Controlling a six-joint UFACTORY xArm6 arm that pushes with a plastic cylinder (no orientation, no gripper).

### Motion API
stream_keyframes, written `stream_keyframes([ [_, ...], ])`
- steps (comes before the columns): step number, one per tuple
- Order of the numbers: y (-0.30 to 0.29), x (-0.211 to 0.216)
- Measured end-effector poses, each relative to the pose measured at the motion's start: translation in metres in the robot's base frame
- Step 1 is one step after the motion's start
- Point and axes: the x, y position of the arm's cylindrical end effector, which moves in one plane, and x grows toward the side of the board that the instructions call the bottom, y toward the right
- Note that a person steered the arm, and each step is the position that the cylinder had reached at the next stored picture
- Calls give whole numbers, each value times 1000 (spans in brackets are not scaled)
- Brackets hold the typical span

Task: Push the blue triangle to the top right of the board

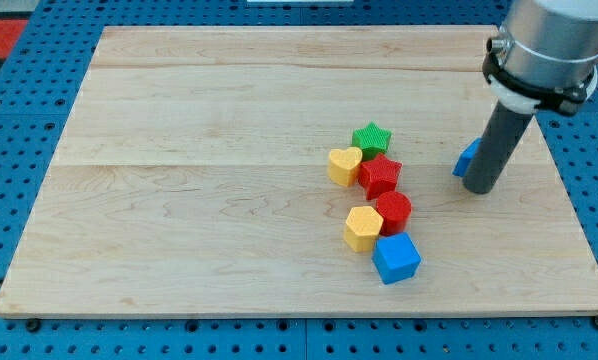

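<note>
The blue triangle lies at the board's right side, mostly hidden behind my rod; only its left edge shows. My tip rests on the board right against the triangle, at its lower right side. The other blocks form a cluster to the left: a green star, a yellow heart, a red star, a red round block, a yellow hexagon and a blue cube.
The wooden board lies on a blue perforated table. The arm's grey body hangs over the board's top right corner. The board's right edge is close to the tip's right.
</note>
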Motion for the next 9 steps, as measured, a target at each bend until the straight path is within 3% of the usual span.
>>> stream_keyframes([
  [5,11,-213],
  [6,49,-180],
  [7,49,-105],
  [9,-59,-48],
])
